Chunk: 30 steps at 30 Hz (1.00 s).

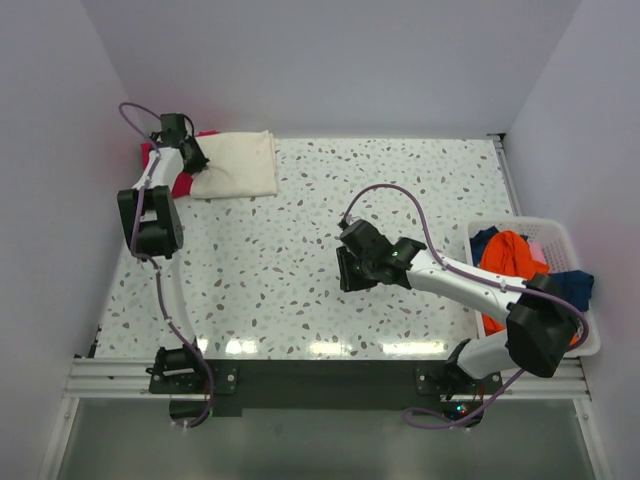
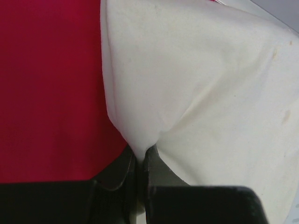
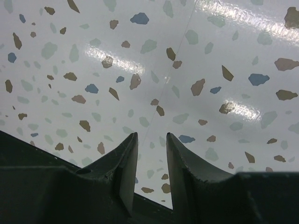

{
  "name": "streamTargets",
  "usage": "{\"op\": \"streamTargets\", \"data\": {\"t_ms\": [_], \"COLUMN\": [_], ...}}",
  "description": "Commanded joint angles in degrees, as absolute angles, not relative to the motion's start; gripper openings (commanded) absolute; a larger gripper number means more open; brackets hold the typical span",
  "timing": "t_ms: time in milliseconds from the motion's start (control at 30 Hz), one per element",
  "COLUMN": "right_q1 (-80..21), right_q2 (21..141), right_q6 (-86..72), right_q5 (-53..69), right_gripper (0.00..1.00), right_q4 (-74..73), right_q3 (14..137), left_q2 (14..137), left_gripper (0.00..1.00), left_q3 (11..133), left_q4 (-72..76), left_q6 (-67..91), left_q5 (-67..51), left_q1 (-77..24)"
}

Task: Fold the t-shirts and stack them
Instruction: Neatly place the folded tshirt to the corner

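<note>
A folded cream t-shirt (image 1: 240, 163) lies at the table's far left, partly over a red t-shirt (image 1: 182, 183) beneath it. My left gripper (image 1: 192, 156) is shut on the cream shirt's left edge. In the left wrist view the cream cloth (image 2: 205, 88) is pinched between the jaws, with the red shirt (image 2: 51, 88) to the left. My right gripper (image 1: 345, 270) hangs over bare table mid-right, jaws a little apart and empty (image 3: 152, 144). An orange t-shirt (image 1: 508, 258) and a blue one (image 1: 572, 284) lie in the basket.
A white plastic basket (image 1: 560, 232) stands at the table's right edge, beside my right arm. The speckled tabletop (image 1: 290, 260) stretches between the two arms. White walls enclose the left, back and right sides.
</note>
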State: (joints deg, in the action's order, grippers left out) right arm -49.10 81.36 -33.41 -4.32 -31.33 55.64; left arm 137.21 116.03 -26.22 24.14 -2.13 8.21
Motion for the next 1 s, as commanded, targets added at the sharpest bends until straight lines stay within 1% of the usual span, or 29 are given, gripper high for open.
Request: {"op": "streamTargets", "data": {"t_ms": [0, 167, 333, 733, 800, 967], "right_q1": [-49.1, -49.0, -49.0, -49.1, -49.0, -49.1], "right_q2": [80.9, 80.6, 80.6, 81.5, 81.6, 81.5], "right_q6": [-34.2, -34.6, -34.4, -33.5, -33.5, -33.2], "right_q5": [-3.4, -3.3, -3.3, -4.0, -4.2, -4.5], "right_gripper": [0.35, 0.35, 0.35, 0.35, 0.35, 0.34], "right_q4": [-29.5, -29.0, -28.8, -30.1, -30.4, -31.2], "right_q3": [57.2, 56.7, 56.5, 58.6, 58.9, 59.5], "left_q2": [139.5, 141.5, 139.1, 133.3, 132.6, 133.1], "left_gripper": [0.0, 0.0, 0.0, 0.0, 0.0, 0.0], "left_q3": [119.3, 120.5, 120.1, 127.8, 128.1, 133.4], "left_q4": [-31.2, -34.1, -33.0, -34.8, -34.0, -35.7], "left_q6": [19.5, 18.0, 18.5, 22.9, 24.0, 25.2], "left_q5": [-3.9, -8.1, -9.9, -8.3, -7.8, -7.5], "left_q1": [9.4, 10.5, 10.3, 10.0, 9.9, 10.1]}}
